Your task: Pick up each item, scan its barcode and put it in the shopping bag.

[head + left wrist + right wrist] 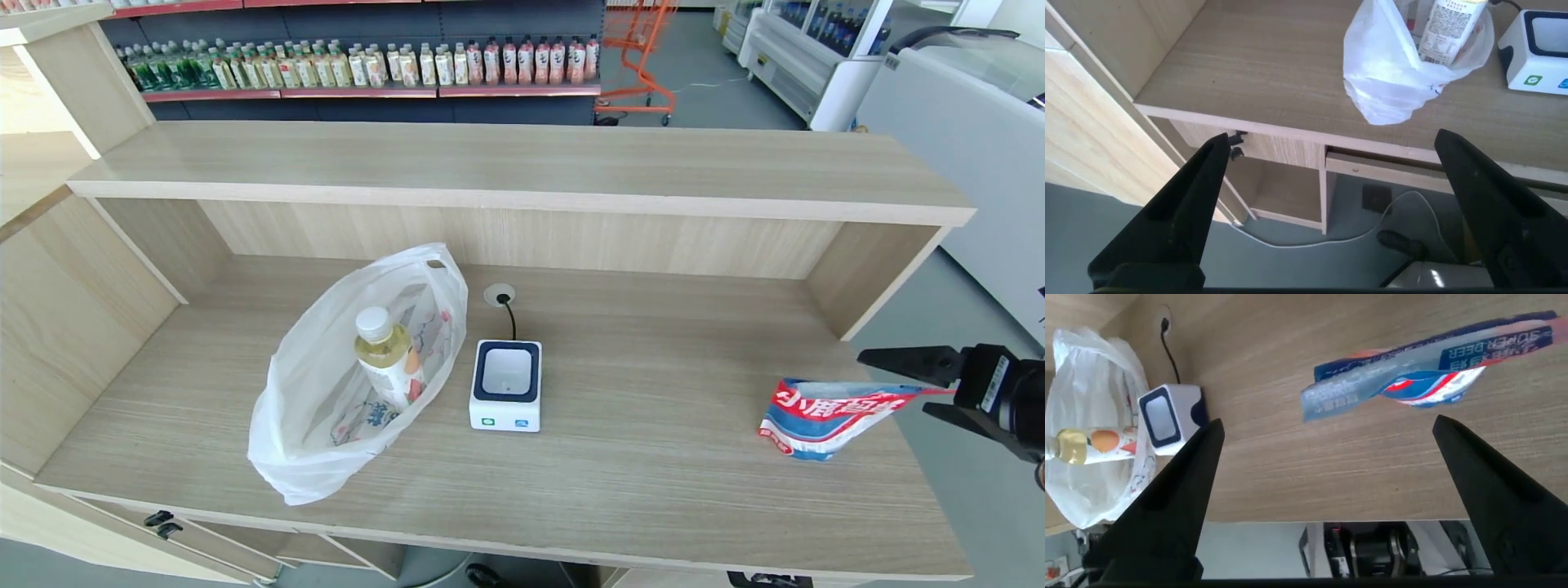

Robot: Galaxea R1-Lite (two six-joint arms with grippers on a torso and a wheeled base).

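Note:
A red, white and blue snack pouch [824, 416] [1429, 367] rests on the right part of the wooden counter [653, 457]. My right gripper [894, 382] [1327, 429] is open just right of it, and the pouch's top corner lies beyond the fingertips. The white scanner [506, 384] [1167, 416] [1535, 57] sits mid-counter. Left of it lies the open white shopping bag [326, 457] [1388, 82] [1086, 359], holding a drink bottle [388, 359] [1449, 33]. My left gripper [1331, 212] is open and holds nothing, in front of the counter's front edge near the bag.
A raised shelf [522, 171] runs along the counter's back, with side walls at both ends. The scanner cable [511, 318] runs into a hole behind it. Drawers [1282, 151] sit under the counter front. Bare wood lies between scanner and pouch.

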